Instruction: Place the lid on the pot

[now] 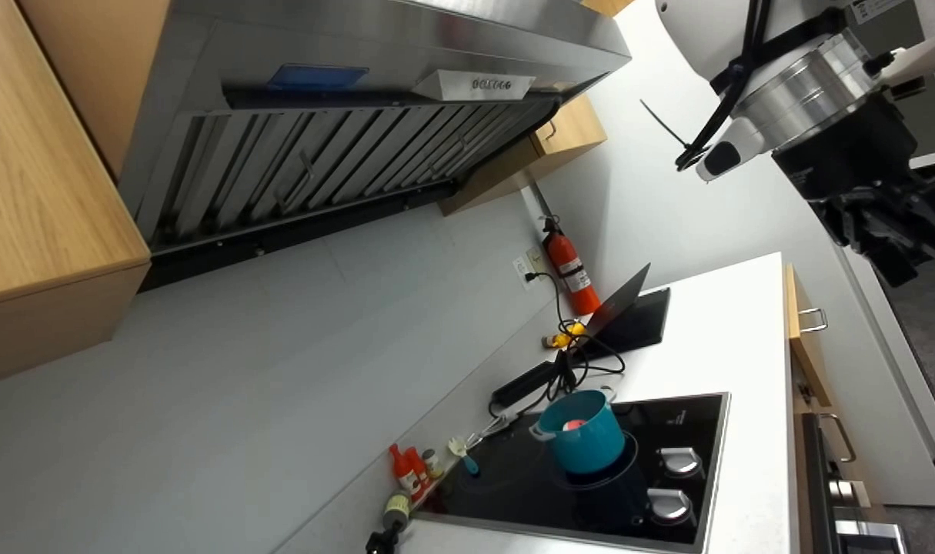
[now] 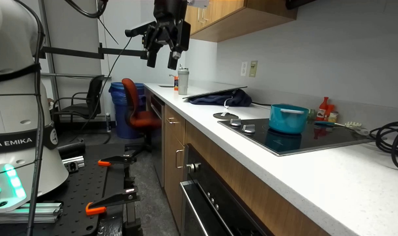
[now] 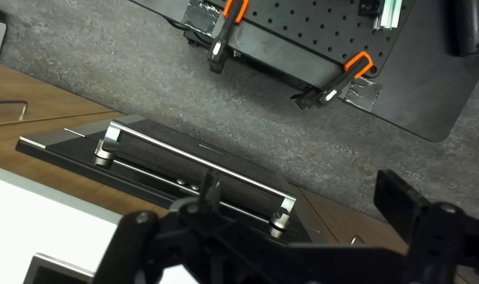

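In an exterior view, noted pincer (image 2: 162, 61) pointing down, high up, with fingers (image 2: 151, 59) spread wide. Located round dark lid (image 2: 225, 116) farther right, flat on white desk (image 2: 343, 183), just left of black cooktop (image 2: 326, 141). Found teal pot (image 2: 288, 120) upright on cooktop; in an exterior view, saw red item (image 1: 575, 424) inside, too small to identify. Logged red bottle (image 2: 322, 108) at far side, right of pot.

You see your gripper (image 3: 299, 182) spread at btm of wrist view; higher up, oven handle (image 3: 200, 160), gray flr (image 3: 152, 75), 2 blk/orange clamps (image 3: 224, 35) on table edge (image 3: 284, 55).
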{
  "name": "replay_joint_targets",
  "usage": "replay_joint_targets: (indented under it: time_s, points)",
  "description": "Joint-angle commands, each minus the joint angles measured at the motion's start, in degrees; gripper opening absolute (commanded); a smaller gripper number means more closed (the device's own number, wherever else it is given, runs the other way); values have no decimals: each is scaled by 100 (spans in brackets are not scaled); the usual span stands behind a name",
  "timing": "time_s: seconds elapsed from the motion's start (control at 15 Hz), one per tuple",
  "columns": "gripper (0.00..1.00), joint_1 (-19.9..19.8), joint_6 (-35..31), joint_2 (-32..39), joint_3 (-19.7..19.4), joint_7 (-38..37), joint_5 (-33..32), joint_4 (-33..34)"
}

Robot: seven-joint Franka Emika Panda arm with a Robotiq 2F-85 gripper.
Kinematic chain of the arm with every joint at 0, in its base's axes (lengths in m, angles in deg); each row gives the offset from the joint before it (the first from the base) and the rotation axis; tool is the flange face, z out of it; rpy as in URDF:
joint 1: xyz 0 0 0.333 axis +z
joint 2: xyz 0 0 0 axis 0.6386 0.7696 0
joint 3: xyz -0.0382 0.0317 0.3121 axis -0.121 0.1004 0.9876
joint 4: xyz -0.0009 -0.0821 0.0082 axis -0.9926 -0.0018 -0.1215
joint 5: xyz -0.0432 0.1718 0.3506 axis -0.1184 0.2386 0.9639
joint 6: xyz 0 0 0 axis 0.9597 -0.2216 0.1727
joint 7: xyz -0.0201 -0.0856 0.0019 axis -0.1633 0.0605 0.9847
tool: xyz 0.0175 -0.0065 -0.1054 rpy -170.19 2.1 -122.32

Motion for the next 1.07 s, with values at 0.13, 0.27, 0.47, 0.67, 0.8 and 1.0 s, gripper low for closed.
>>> replay_joint_targets:
  time_s: [0.13, 0.27, 0.47, 0.67, 0.8, 1.0]
  points:
    - [100, 274, -564, 617, 242, 103, 233, 202]
    - [100, 346, -769, 808, 319, 117, 263, 272]
    - [100, 442, -1010, 1034, 422, 133, 316, 407]
    - [100, 364, -993, 916, 510, 30, 178, 294]
    - [100, 380, -996, 965, 567, 27, 173, 362]
    - [100, 382, -996, 970, 575, 29, 173, 377]
